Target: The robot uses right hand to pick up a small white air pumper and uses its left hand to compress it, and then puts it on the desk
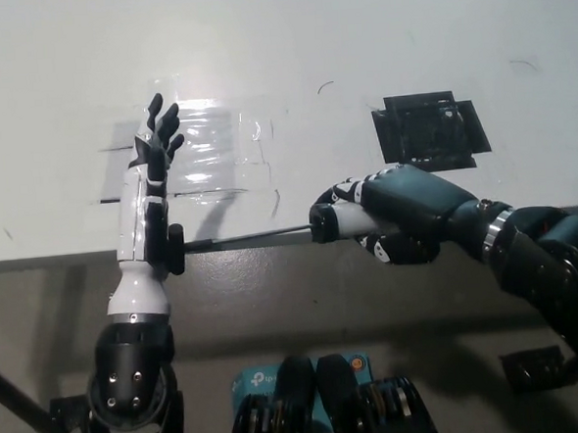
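At nine o'clock the white left hand (151, 200) stands raised over the desk (278, 40) edge, fingers spread and holding nothing; the black T-handle (175, 249) of the pump lies against its wrist. From there the thin rod (241, 241) runs toward three o'clock into the small white air pumper (340, 220), which the black right hand (392, 215) clasps above the desk edge. Pickup looks done; with the rod extended, compression and set-down remain.
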